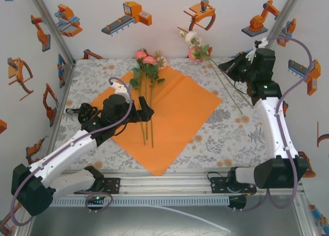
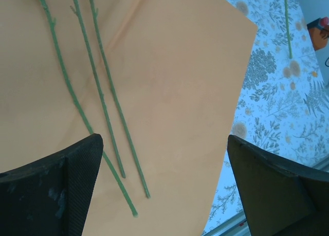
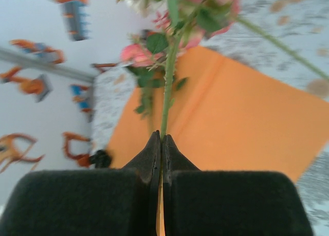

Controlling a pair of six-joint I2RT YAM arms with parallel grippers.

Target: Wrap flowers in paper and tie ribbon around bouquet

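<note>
- Risk, grip: the right hand [image 3: 161,143] is pinching the held flower [image 1: 196,52] with its fingers pressed together on the thin green stem. The blooms are weighing on one side of the pinch and a long tail of stem is trailing on the other. In the inspector's judgement the stem could swivel or slide in so narrow a hold.
- Risk, snagging: the trailing tail is running low over the bench [image 1: 241,138], off the right corner of the paper [image 1: 190,112]. It could catch that edge on the way in and drag or fold the sheet.
- Risk, left side: the left hand [image 2: 164,138] is hanging with its fingers spread wide and gripping nothing. It is sitting over the left half of the paper, just beside the lower stems of the three flowers [image 1: 146,59]. A careless descent could be knocking those stems askew or creasing the sheet.
- Risk, placement: the held flower could be landing crosswise on the others, spoiling the bundle for wrapping.
- Orientation, laid flowers: the three are lying on the paper, long axes almost parallel. Their blooms are pointing at its far corner and reaching the far edge. Their cut ends are pointing at the near corner and stopping short of it.
- Orientation, held flower: it is hanging beyond the far right edge of the paper. Its long axis is slanting, blooms pointing away from the paper and cut end toward the near right.
</note>
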